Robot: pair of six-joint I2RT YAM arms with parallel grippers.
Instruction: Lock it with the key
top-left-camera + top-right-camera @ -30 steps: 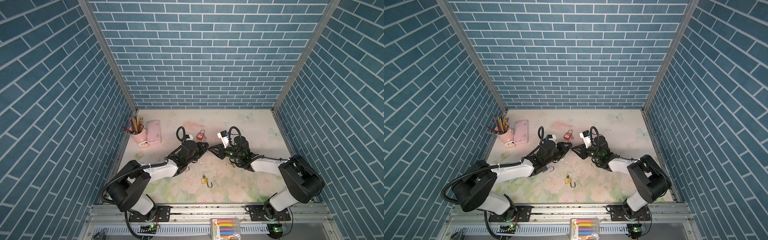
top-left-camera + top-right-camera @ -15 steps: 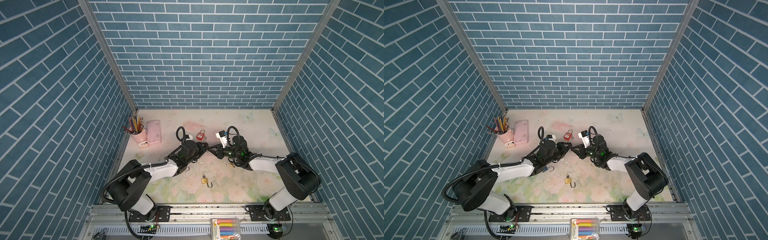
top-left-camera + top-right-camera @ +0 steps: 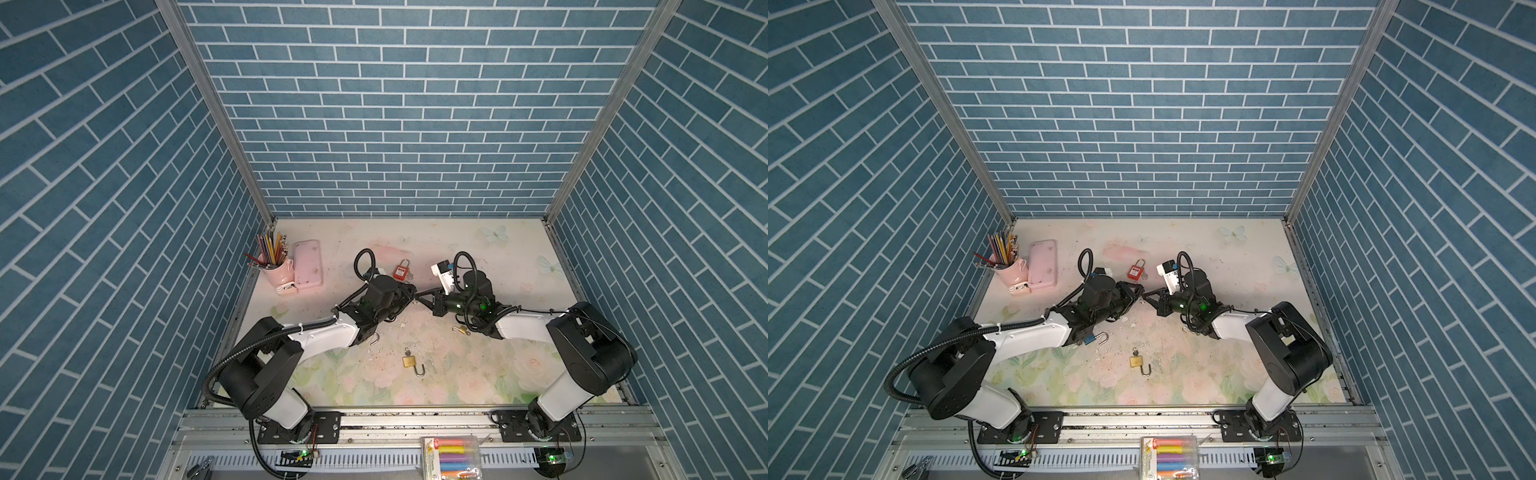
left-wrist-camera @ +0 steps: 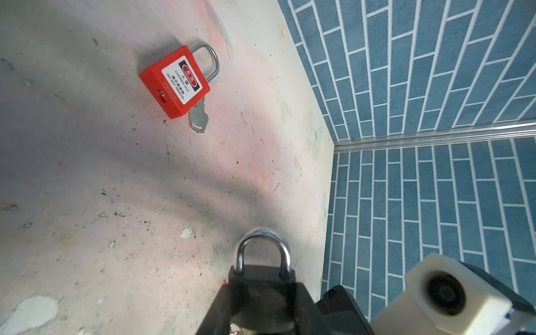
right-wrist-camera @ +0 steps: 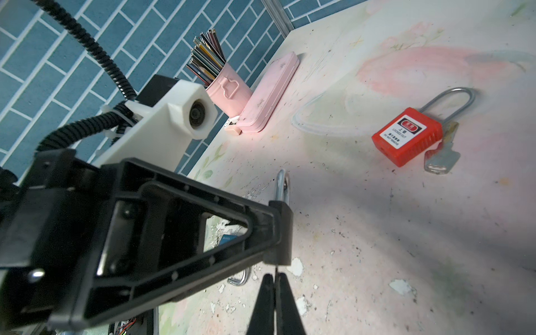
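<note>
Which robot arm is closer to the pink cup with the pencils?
Left. The left arm works on the same side as the pink cup; the right arm reaches in from the opposite side, beyond the left arm's jaws.

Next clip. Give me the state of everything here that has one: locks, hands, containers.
left hand: shut on black padlock
black padlock: shackle closed
right hand: shut on key at that padlock's base
brass padlock: shackle open, key seemingly inserted
red padlock: shackle closed, lying flat, loose key beside it
blue padlock: shackle open
pink case: closed
pencil cup: upright, filled
</note>
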